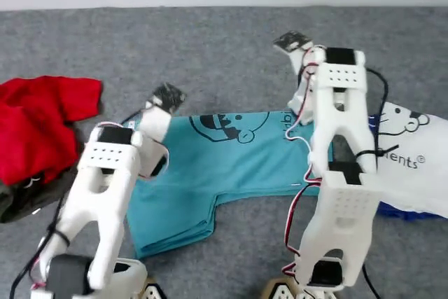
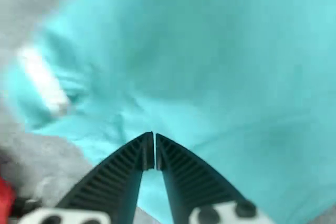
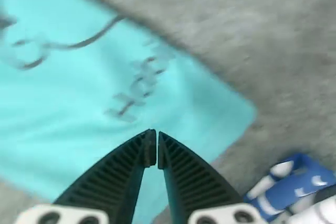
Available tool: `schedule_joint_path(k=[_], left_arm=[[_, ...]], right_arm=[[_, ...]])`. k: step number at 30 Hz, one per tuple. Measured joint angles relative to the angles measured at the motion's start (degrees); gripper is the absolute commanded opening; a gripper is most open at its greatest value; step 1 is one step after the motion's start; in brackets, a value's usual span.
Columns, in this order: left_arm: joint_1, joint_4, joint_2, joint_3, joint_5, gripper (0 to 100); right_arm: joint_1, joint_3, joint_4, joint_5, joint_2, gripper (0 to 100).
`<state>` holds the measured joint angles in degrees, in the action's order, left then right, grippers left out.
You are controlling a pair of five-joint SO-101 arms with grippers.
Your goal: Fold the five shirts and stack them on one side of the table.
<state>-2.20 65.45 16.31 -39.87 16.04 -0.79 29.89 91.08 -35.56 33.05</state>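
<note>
I read the left gripper [image 2: 154, 148] as pressed together, its ribbed fingers meeting at the tips with no cloth visible between them. The right gripper [image 3: 156, 148] was likewise closed on nothing. The teal shirt [image 1: 231, 159] lay spread on the grey table [image 1: 210, 47] directly beneath both grippers. Its printed front faced up, and the part nearest the left arm's base was already doubled into a thicker fold. Beyond the right gripper's tips, on its outer side, the shirt ended in a free corner against bare table. Under the left gripper there was only teal cloth, slightly rumpled. Outboard of the left gripper a red shirt [image 1: 42, 124] sat bunched on a dark garment [image 1: 21, 201]. Outboard of the right gripper a white shirt [image 1: 413, 166] lay over a blue shirt [image 1: 399, 209]. I judged the teal shirt to be light, limp knit with no stiffness. It would sag from any single hold and drag on the felted surface rather than slide freely. I therefore judged the best holds to be at the edges, with each gripper taking a hem corner or shoulder seam and pinching all layers together. A mid-panel pinch would probably lift one layer only and pull the existing fold apart.
</note>
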Motion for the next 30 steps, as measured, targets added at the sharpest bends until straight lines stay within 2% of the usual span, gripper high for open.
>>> schedule_joint_path(k=[5,12,17,22,26,30], left_arm=[[1.58,0.26,-0.97,4.22,-0.88,2],[5.89,3.69,-11.96,12.48,-0.79,2],[9.76,3.87,-12.48,15.03,-0.79,2],[10.9,4.22,-12.92,15.3,-0.44,2],[11.25,4.4,-12.92,15.3,1.23,2],[11.69,5.27,-12.92,15.56,1.67,2]], right_arm=[[-3.25,0.09,8.88,4.57,-0.09,0.9],[-3.6,-7.21,9.32,10.37,-3.16,0.9],[-2.99,-18.11,8.44,10.9,-3.43,1.0],[1.49,-28.22,1.58,8.7,-3.43,1.0],[2.11,-28.48,1.67,7.56,-4.75,1.0],[0.26,-26.46,6.15,7.56,-9.76,1.0]])
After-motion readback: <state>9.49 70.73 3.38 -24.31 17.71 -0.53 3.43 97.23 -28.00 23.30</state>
